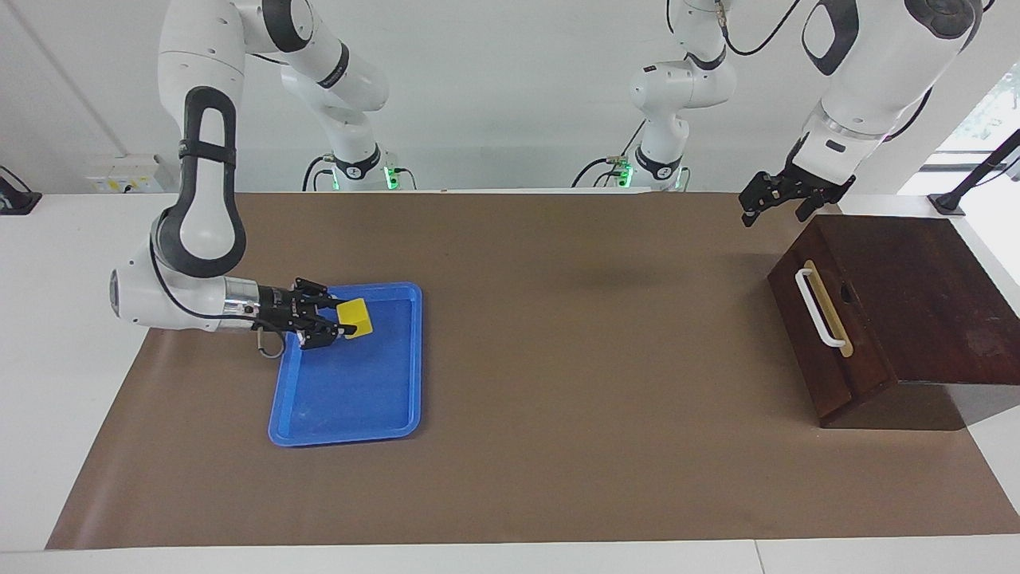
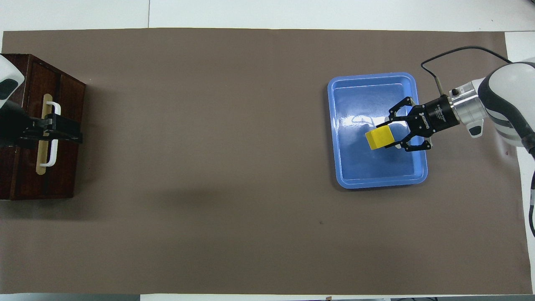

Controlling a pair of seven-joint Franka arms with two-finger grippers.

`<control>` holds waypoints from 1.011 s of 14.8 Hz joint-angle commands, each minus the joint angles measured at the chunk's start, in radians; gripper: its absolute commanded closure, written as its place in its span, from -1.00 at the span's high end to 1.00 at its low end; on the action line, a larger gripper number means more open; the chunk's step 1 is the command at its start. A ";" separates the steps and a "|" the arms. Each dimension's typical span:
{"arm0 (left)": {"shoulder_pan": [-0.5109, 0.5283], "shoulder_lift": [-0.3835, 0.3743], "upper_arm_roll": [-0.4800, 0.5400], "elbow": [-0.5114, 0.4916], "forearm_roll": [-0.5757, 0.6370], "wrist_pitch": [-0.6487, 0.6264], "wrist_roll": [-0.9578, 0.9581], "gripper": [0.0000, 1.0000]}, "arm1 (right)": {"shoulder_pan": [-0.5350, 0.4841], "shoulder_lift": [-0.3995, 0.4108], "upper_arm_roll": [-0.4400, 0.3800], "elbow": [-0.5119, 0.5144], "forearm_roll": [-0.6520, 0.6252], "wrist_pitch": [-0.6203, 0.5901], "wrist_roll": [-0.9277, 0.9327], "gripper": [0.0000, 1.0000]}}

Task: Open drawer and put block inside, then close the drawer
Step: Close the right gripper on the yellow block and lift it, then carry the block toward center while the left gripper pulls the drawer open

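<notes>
The yellow block sits between the fingers of my right gripper, which is shut on it just above the blue tray. In the overhead view the block and right gripper are over the tray's middle. The dark brown drawer is shut in its box at the left arm's end, its white handle facing the table's middle. My left gripper hangs open in the air over the drawer front; in the overhead view the left gripper covers the handle.
The brown mat covers the table between the tray and the drawer box. The box's top is flat and level. White table edge lies beside the tray.
</notes>
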 commanded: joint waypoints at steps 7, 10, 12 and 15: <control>-0.018 -0.049 -0.004 -0.202 0.169 0.265 -0.022 1.00 | 0.350 -0.107 0.004 0.071 0.143 0.180 0.402 -1.00; -0.039 0.035 -0.004 -0.247 0.358 0.414 -0.021 1.00 | 0.459 -0.109 0.004 0.071 0.144 0.282 0.492 -1.00; -0.041 0.105 -0.004 -0.249 0.464 0.477 -0.022 1.00 | 0.525 -0.109 0.004 0.068 0.146 0.355 0.555 -1.00; -0.027 0.171 -0.002 -0.261 0.559 0.574 -0.021 1.00 | 0.574 -0.109 0.004 0.055 0.185 0.470 0.656 -1.00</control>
